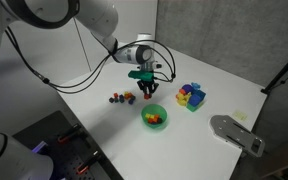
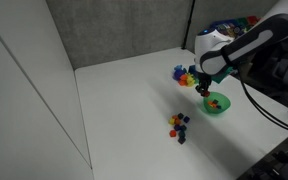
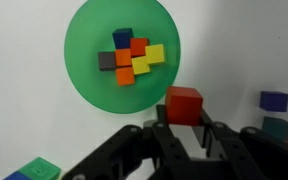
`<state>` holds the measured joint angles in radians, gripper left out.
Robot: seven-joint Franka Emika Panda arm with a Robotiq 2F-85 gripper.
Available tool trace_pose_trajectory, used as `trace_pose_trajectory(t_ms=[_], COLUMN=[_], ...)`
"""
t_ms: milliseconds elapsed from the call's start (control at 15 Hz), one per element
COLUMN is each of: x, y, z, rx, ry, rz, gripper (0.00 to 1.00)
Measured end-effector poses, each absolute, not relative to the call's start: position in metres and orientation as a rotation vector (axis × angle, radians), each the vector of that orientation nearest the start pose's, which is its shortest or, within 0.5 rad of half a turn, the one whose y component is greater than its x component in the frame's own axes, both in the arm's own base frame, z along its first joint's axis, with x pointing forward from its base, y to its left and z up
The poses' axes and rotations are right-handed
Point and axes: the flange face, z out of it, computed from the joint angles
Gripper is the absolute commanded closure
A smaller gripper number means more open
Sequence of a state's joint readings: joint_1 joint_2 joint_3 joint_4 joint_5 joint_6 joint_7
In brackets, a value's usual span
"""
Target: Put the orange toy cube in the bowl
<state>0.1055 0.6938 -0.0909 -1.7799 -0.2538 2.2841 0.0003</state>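
Observation:
My gripper (image 3: 184, 125) is shut on the orange toy cube (image 3: 184, 102), a small orange-red block held between the fingertips above the white table. In the wrist view the green bowl (image 3: 84, 70) lies just up and to the left of it, holding several coloured blocks. In both exterior views the gripper (image 1: 147, 90) (image 2: 206, 89) hangs a little above the table beside the bowl (image 1: 155, 117) (image 2: 216, 104), not over its middle. The cube shows as a small red-orange block in the exterior views.
A cluster of small loose blocks (image 1: 120, 98) (image 2: 179, 124) lies on the table near the gripper. A heap of colourful blocks (image 1: 191, 96) (image 2: 187, 74) stands beyond the bowl. A grey device (image 1: 234, 133) sits near the table edge. A dark blue block (image 3: 274, 100) lies to the right.

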Motion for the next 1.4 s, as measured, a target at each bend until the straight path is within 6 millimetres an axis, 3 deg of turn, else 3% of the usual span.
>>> trace_pose_trajectory(t_ms=[400, 667, 933, 1400], x=[0.635, 0.628, 0.625, 0.617], y=[-0.052, -0.078, -0.090, -0.090], z=[0.143, 0.128, 0.107, 0.068], rx=[-3.378, -3.334, -3.309, -3.301], ry=[-0.043, 0.090, 0.151, 0.147], rz=[0.359, 0.390, 0.368, 0.345], gripper=[0.90, 0.90, 0.90, 0.90])
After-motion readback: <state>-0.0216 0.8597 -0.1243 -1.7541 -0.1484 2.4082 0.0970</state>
